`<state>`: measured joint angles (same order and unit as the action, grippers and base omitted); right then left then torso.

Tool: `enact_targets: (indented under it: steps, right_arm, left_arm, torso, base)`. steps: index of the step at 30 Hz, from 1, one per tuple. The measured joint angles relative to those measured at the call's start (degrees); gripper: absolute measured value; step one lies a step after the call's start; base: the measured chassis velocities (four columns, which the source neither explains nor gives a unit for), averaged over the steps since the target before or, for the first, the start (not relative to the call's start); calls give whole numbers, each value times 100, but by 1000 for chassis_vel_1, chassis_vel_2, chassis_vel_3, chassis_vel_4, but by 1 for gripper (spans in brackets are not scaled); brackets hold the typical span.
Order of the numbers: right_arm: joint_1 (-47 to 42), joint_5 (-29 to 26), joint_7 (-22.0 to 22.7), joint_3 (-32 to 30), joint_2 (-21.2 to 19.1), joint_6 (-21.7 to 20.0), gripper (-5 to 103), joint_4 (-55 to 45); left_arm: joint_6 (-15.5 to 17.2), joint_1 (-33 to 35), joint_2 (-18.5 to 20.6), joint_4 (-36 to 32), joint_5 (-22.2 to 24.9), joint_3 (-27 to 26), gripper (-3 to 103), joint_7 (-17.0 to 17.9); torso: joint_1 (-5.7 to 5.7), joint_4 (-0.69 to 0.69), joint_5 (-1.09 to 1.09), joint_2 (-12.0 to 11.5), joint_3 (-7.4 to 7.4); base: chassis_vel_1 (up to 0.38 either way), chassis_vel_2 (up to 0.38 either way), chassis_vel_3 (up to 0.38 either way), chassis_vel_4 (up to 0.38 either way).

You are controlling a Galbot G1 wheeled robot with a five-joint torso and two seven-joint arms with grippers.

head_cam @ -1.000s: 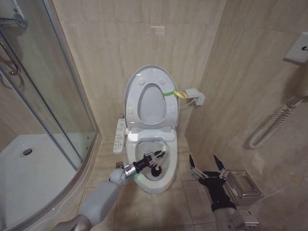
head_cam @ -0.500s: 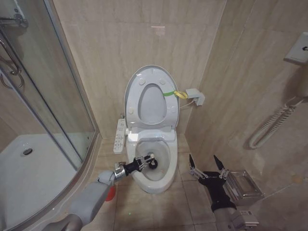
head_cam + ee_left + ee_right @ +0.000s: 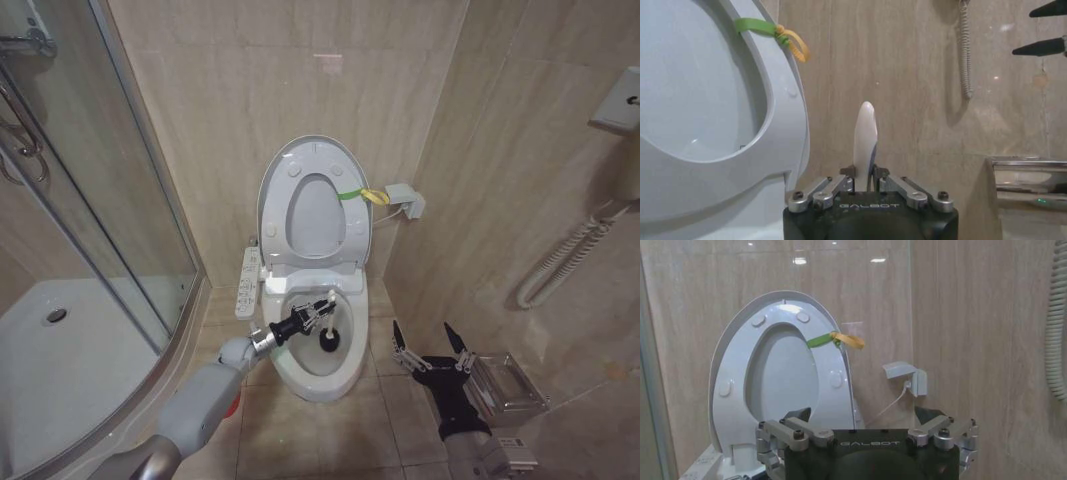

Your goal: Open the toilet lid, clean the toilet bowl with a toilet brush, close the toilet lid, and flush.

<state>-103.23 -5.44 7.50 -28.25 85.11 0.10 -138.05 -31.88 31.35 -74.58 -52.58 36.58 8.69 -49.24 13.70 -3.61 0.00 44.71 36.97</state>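
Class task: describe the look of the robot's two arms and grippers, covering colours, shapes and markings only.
The left arm is a smooth grey tube ending in a silver wrist ring. Both the left gripper and the right gripper have black bodies marked GALBOT in white, with silver bolted finger links. The right gripper's fingers end in slim black pointed tips.

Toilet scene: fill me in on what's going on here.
The robot is scrubbing the toilet bowl. Its left end effector is shut on the white handle of the toilet brush, whose dark bristle head is down inside the bowl. The toilet lid and seat stand upright against the wall, the green strap at the lid's edge. The right end effector hangs open beside the bowl, near a metal rack on the wall, holding nothing.
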Motion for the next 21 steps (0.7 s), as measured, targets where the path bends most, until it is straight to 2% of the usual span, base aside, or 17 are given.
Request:
enact_targets:
  steps: [6,14,21]
  right_arm:
    - [0,0,0,0,0,0,100,0]
    - [0,0,0,0,0,0,100,0]
    - [0,0,0,0,0,0,100,0]
  left_arm:
    - [-35,59,-111,106,-1,-72,17,-27]
    - [-183,222,-327,679,2,-278,17,-202]
    - [-154,102,-300,458,106,-279,17,-167]
  torso:
    - [0,1,0,0,0]
    - [0,2,0,0,0]
    - [0,0,0,0,0]
  base:
    - [0,0,0,0]
    - [0,0,0,0]
    - [0,0,0,0]
